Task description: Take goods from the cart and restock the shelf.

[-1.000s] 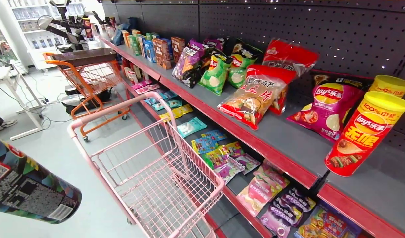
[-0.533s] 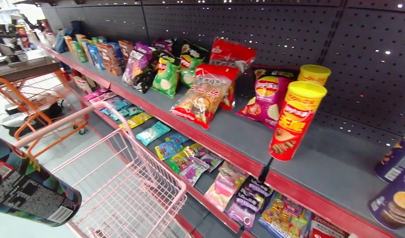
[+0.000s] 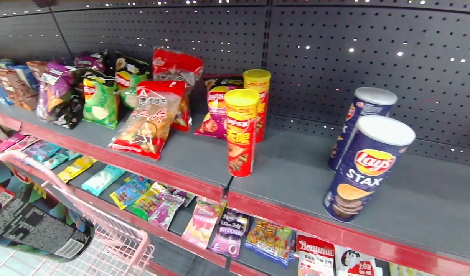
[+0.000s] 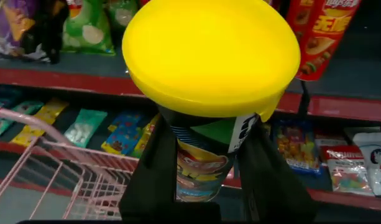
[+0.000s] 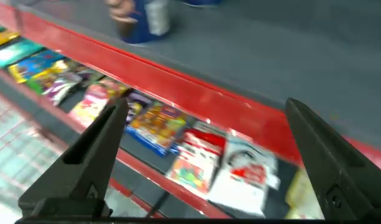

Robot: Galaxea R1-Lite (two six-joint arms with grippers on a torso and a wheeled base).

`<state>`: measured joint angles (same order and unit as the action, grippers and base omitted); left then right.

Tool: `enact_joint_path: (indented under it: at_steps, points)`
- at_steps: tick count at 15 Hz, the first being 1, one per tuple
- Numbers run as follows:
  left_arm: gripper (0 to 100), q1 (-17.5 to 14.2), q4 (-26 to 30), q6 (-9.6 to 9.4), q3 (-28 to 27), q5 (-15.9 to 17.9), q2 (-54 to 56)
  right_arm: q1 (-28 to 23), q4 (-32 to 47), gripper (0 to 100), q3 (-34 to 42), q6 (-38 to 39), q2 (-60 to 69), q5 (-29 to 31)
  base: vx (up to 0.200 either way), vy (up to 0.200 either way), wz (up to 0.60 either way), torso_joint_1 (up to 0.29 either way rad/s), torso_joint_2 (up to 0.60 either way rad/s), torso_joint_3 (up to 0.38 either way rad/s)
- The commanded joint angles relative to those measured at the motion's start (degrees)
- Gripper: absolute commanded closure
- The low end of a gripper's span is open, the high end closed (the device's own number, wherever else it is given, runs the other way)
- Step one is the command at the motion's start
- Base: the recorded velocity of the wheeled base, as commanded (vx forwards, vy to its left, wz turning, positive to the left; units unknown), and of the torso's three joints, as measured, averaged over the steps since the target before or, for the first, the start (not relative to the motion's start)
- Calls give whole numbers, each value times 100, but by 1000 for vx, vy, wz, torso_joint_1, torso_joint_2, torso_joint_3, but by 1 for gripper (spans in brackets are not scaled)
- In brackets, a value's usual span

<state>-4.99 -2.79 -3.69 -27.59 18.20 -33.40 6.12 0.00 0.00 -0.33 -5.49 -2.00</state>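
Location: a shop shelving unit with a dark pegboard back (image 3: 334, 50) and grey decks edged in red.

Nearest, the left gripper (image 4: 206, 168) is clamped on a crisp canister (image 3: 35, 224), one finger on each side of the patterned tube below its yellow lid (image 4: 209, 56). The canister is held in the air above the pink cart (image 3: 137, 239), short of the shelf. The right gripper (image 5: 206, 109) is spread wide and carries nothing; it hangs before the red front edge (image 3: 204, 188).

Beyond the cart, the lower deck holds flat sweet packets (image 3: 204, 224). On the upper deck (image 3: 296, 172), red canisters (image 3: 240, 138) stand near the middle, blue canisters (image 3: 367, 168) toward the right end, and crisp bags (image 3: 146, 119) toward the left.

Assessment: the canister is probably light and stiff, with a smooth wall that could slip or dent under hard pressure. Hold on the mid-tube, not the lid. It should be set down upright, since it would roll on its side.
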Motion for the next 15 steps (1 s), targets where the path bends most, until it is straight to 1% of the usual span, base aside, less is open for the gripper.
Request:
enact_joint_path:
  at_steps: [1,5,9,15]
  points:
    - [100,-2,-2,0,-1,-1,-17,3,0,0,0,-2,-5,-2,0,0,-600,7,2,2]
    - [100,-2,-2,-9,-27,17,44,-6,0,0,0,-2,-5,-2,0,0,0,20,-42,-29]
    - [100,33,51,-9,-107,52,97,-6,0,0,0,-2,-5,-2,0,0,0,145,-347,-196]
    - [100,50,103,-9,-89,114,106,-6,0,0,0,-2,-5,-2,0,0,0,159,-355,-201]
